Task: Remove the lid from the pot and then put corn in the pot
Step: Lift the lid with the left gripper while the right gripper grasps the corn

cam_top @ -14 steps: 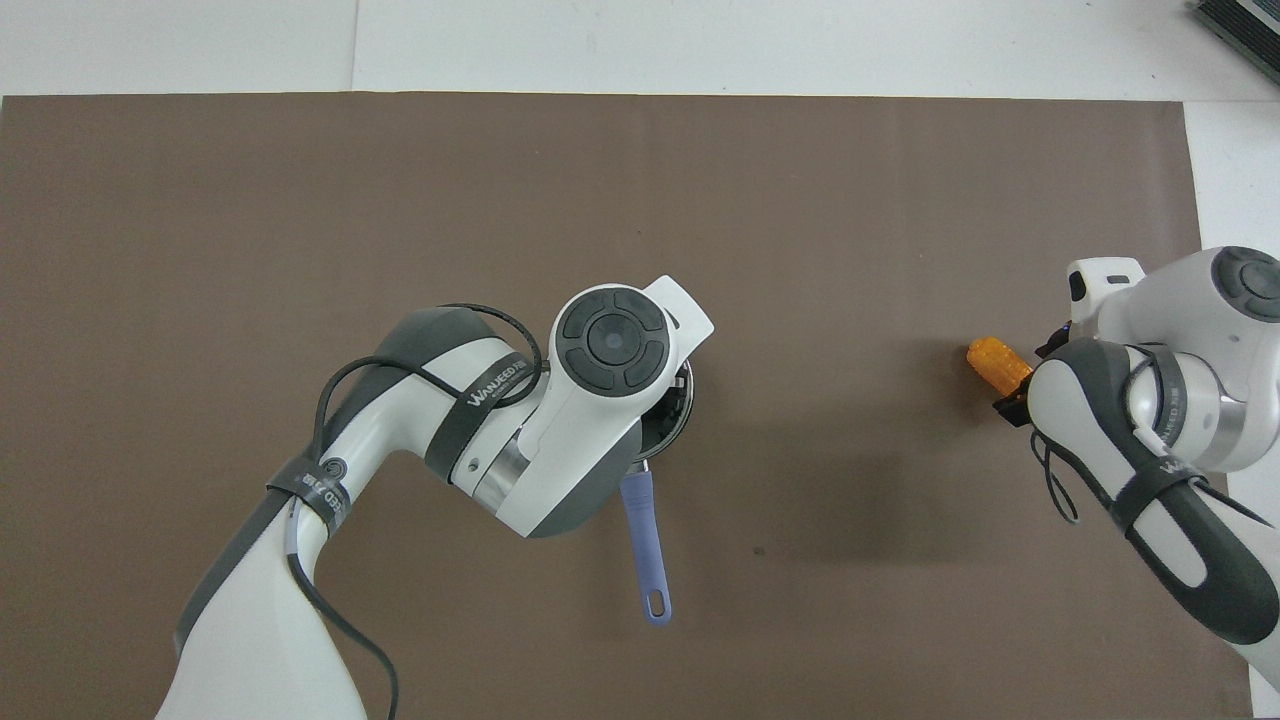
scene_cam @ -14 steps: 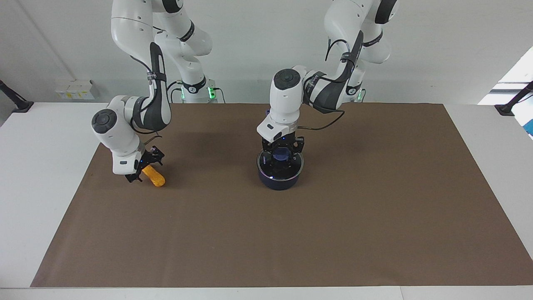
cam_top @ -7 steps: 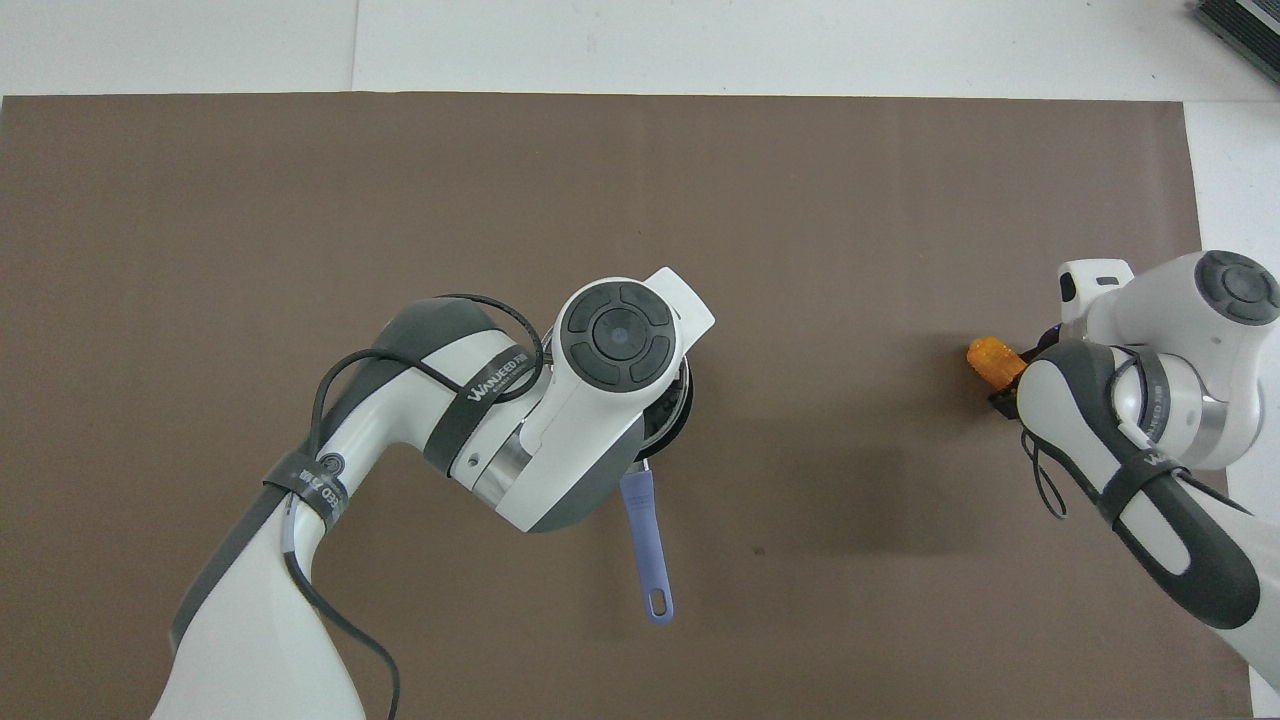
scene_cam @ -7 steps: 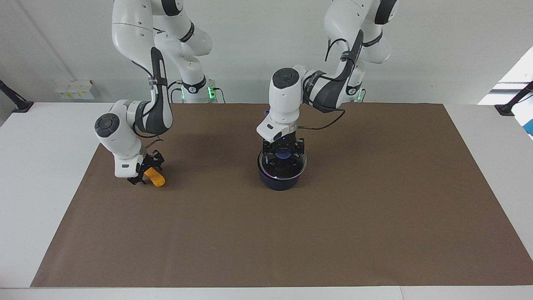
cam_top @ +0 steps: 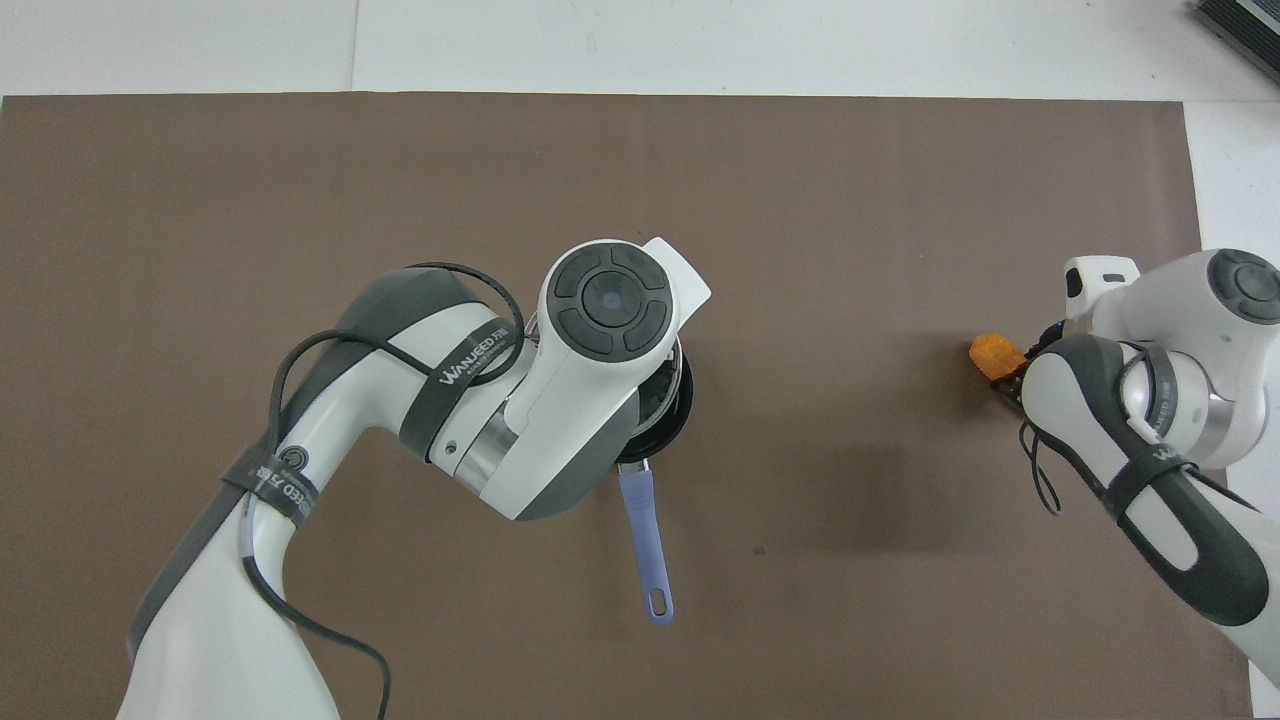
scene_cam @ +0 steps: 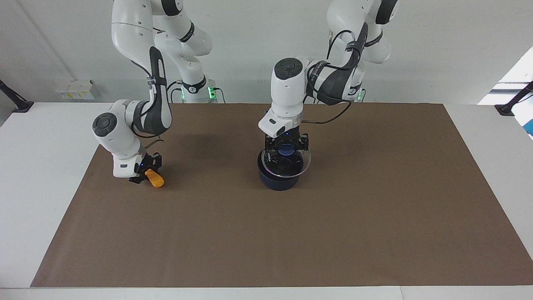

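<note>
- Since a second ago, we see the lid (scene_cam: 286, 161) come up off the pot (scene_cam: 278, 179): it sat flat on the rim then, and now it hangs just above it, tilted, its edge toward the left arm's end of the table raised higher.
- The left gripper (scene_cam: 286, 146) is clamped on the lid's blue knob, directly over the pot near the middle of the brown mat (scene_cam: 374, 208).
- We judge the first step half done (the lid is free of the rim but still covers the opening), so it has yet to be carried aside.
- The right gripper (scene_cam: 146, 171) has come down a little in the same second and is closed on the corn (scene_cam: 155, 179), which now tilts, its lower end at or just above the mat near the right arm's end of the table. We cannot tell whether that end still touches.
- In the overhead view only the corn's tip (cam_top: 996, 355) shows beside the right arm's wrist.
- The pot's handle (cam_top: 645, 545) points toward the robots and lies clear of both arms.
- What stands in the corn's way is the lid and the left arm's wrist above the pot; we think both must move off first.
- Nothing else lies on the mat between corn and pot.
</note>
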